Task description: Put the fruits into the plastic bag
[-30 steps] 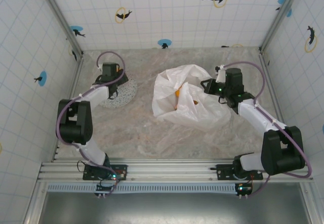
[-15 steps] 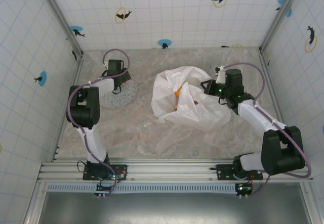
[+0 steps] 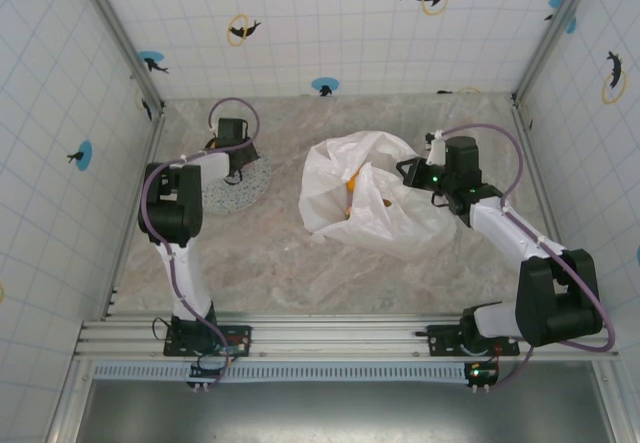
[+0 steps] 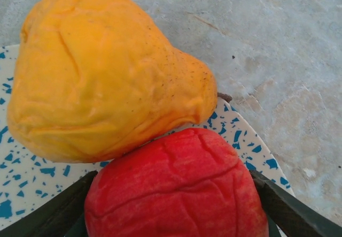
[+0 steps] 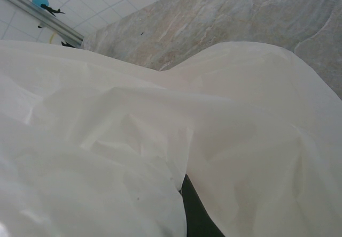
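A red fruit (image 4: 176,189) lies on the speckled plate (image 4: 246,140), touching a yellow-orange pear (image 4: 101,76) behind it. My left gripper (image 4: 171,207) is closing on the red fruit, a dark finger (image 4: 291,210) at each side. In the top view the left gripper (image 3: 237,163) points down onto the plate (image 3: 222,199). The plastic bag (image 3: 372,208) lies crumpled mid-table, with orange fruits (image 3: 352,179) showing inside. My right gripper (image 3: 411,171) is shut on the bag's right edge. In the right wrist view the bag's film (image 5: 133,140) drapes over that gripper (image 5: 188,205), one finger (image 5: 196,218) showing.
The marble tabletop (image 3: 260,253) is walled by tiled panels at the left, back and right. The plate sits near the back left corner. Both arm bases stand on the rail (image 3: 330,338) at the near edge.
My left arm lowered its gripper toward the plate. Its jaws narrowed from wide open around the red fruit. The right arm and bag stayed put.
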### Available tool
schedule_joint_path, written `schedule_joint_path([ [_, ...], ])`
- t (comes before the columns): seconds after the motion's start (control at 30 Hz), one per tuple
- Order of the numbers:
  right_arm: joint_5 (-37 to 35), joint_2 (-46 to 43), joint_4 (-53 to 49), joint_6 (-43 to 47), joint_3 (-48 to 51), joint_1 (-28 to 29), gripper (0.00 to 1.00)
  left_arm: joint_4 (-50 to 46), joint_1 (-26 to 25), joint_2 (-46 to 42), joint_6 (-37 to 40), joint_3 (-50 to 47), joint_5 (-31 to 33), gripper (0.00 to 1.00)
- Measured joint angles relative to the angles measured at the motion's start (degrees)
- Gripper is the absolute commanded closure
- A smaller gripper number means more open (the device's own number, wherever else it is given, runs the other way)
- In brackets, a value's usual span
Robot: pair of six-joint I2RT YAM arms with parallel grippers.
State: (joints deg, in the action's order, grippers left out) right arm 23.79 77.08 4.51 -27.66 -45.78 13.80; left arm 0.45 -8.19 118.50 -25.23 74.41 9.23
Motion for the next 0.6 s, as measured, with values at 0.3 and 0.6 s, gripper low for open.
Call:
schedule_joint_path([
  [0.3, 0.0, 0.0, 0.0, 0.0, 0.0, 0.0, 1.00, 2.0, 0.0, -3.1, -0.1, -4.9, -2.6, 0.48],
  [0.6, 0.0, 0.0, 0.0, -0.2, 0.0, 0.0, 1.00, 4.1, -1.1, -23.6, -1.4, -24.1, -6.0, 0.50],
])
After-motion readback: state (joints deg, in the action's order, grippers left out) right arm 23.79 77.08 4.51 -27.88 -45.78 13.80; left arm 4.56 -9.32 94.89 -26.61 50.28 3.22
